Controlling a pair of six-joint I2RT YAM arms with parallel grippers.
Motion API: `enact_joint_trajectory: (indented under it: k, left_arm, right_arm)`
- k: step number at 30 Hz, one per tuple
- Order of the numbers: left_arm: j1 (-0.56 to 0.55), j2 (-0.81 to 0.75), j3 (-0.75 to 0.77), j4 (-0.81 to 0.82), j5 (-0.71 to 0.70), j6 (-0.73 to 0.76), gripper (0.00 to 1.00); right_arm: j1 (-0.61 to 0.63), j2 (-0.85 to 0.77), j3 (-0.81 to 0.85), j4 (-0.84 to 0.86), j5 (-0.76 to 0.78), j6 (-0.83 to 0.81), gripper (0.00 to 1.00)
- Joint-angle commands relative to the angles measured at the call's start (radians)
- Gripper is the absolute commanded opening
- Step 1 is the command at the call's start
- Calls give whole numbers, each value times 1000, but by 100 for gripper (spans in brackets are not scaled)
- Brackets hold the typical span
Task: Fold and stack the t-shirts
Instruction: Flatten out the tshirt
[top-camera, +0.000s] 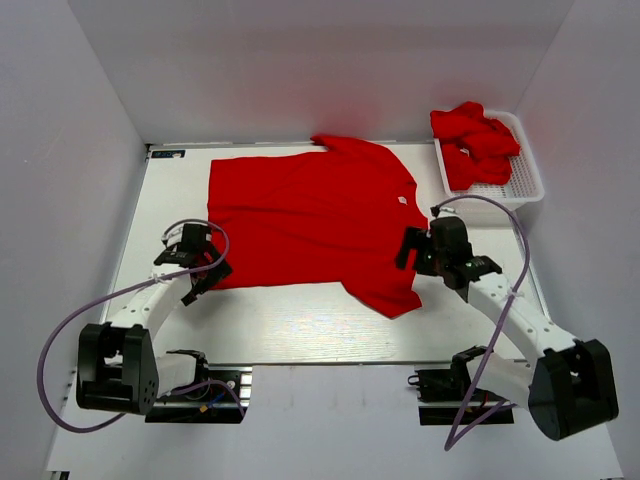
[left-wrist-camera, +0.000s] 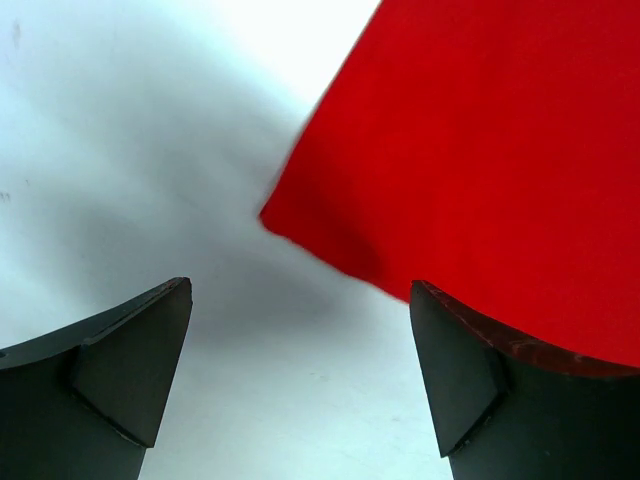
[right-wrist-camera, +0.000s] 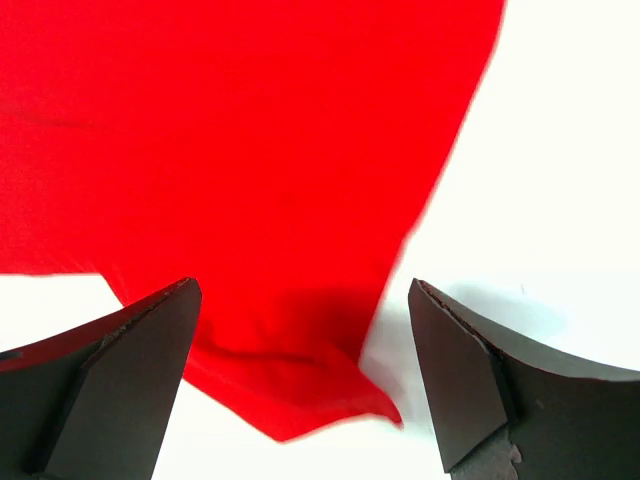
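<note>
At the far left, a purple cable (top-camera: 55, 350) loops out from the left arm past the near edge of the white table (top-camera: 300, 325). The left gripper (top-camera: 203, 272) sits low at the near left corner of the spread shirt (top-camera: 300, 215), its jaws wide apart and holding nothing. In its wrist view that red corner lies flat on the table just beyond the fingertips, and one finger hides part of the hem.

The shirt fills the middle of the table. It lies flat with its hem to the left, its collar to the right, one sleeve pointing far and the other near.

The right gripper (top-camera: 418, 250) hovers over the near sleeve, its jaws likewise spread and empty. In its wrist view the sleeve's corner, slightly rumpled, lies between the two fingers.

A second purple cable (top-camera: 500, 215) arcs from this arm across the gap towards the white mesh basket (top-camera: 530, 178). The basket stands in the far right corner, near the shirt's shoulder, with crumpled red shirts (top-camera: 478, 140) heaped in its far end
</note>
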Motion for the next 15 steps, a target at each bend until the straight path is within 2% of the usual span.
enact_joint_trajectory:
  k: [1, 2, 4, 6, 15]
  left_arm:
    - [3, -5, -44, 52, 19, -44, 100]
    - [3, 8, -55, 70, 19, -44, 100]
    - [12, 24, -78, 109, 19, -53, 88]
    - [12, 39, -87, 124, -2, -62, 83]
    - [31, 62, -128, 237, -68, -73, 78]
  right_arm:
    - [-4, -72, -50, -23, 56, 40, 90]
    - [-1, -82, -56, -29, 57, 34, 90]
    - [-8, -80, -69, -57, 59, 37, 90]
    - [-4, -71, -79, -57, 47, 37, 90]
    - [-4, -63, -128, -61, -22, 25, 90]
